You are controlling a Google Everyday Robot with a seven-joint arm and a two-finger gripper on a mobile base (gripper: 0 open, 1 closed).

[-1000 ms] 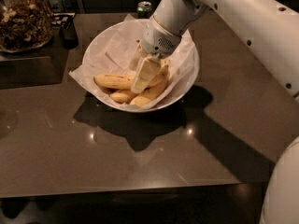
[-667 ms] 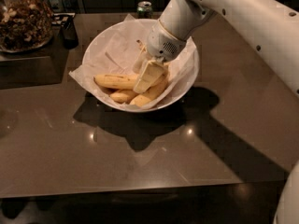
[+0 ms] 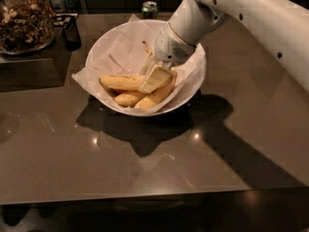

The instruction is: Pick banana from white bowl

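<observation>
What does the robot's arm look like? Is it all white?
Mostly! The arm is a fat, smooth white tube with a few small dark dots. Its round wrist is pale grey with a thin ring around it. The tool, down in the white bowl over the bananas, is cream-coloured. No cables show.

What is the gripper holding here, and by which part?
Cannot tell. The gripper is down inside the white bowl, right at the bananas, but they all lie on the paper lining and no hold shows.
</observation>
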